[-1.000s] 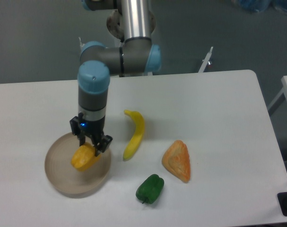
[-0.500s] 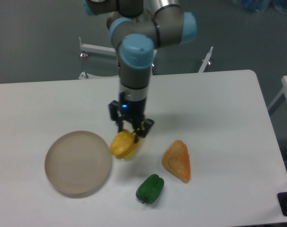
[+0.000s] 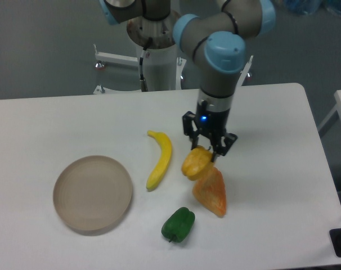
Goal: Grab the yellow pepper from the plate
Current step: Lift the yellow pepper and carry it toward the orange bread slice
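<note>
One gripper (image 3: 207, 149), black, two fingers closed on one yellow pepper (image 3: 195, 162), which hangs clear of the table (image 3: 75, 124), just above the upper end of one orange wedge (image 3: 210, 191) and well apart from the plate. To its left lies one banana (image 3: 160, 158); below, near the front edge, one green pepper (image 3: 178, 224). One plate (image 3: 92, 194), round and tan, sits at the far left with nothing on it.

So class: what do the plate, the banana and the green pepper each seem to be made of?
Plate: probably matte plastic or wood; tan, dull, no glare.
Banana: likely moulded toy plastic; uniform yellow, smooth.
Green pepper: likely glossy plastic; it shows small highlights.
</note>
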`<move>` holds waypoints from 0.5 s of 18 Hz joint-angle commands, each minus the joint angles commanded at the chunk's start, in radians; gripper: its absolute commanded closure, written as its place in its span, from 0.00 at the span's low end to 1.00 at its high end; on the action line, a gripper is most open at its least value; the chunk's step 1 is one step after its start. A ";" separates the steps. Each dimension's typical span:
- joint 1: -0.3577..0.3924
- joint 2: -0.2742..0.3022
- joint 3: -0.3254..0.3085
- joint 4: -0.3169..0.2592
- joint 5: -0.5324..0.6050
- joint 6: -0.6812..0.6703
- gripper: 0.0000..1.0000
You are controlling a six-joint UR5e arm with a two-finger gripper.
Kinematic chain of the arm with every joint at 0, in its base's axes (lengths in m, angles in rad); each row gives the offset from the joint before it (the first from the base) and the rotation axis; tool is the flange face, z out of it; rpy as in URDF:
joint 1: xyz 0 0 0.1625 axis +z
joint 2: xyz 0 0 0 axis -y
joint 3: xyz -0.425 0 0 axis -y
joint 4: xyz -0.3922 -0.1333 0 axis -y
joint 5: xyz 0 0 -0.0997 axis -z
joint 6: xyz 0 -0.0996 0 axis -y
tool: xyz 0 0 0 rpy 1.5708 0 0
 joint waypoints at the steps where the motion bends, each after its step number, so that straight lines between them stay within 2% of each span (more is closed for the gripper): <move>1: 0.002 -0.008 0.008 0.000 0.008 0.000 0.50; 9: 0.017 -0.048 0.057 -0.003 0.015 0.000 0.50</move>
